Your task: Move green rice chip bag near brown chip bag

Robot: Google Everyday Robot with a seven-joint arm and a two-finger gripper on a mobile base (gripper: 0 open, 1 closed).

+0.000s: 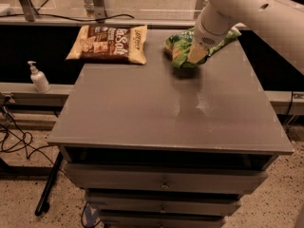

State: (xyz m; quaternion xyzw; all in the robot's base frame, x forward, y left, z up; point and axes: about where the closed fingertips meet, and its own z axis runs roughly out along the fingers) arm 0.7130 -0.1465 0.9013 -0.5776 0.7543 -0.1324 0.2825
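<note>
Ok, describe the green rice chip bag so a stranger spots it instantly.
Look at the grey cabinet top, far edge, right of the flat brown chip bag. The green rice chip bag is the crinkled bright green one, gripped by the pincer.

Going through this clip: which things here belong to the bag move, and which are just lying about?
Part of the job:
- green bag, back right of the cabinet top
- brown bag, back left, apart from the green one
- tool, clamped on the green bag

Just lying about:
- pump bottle, on the ledge left of the cabinet
</note>
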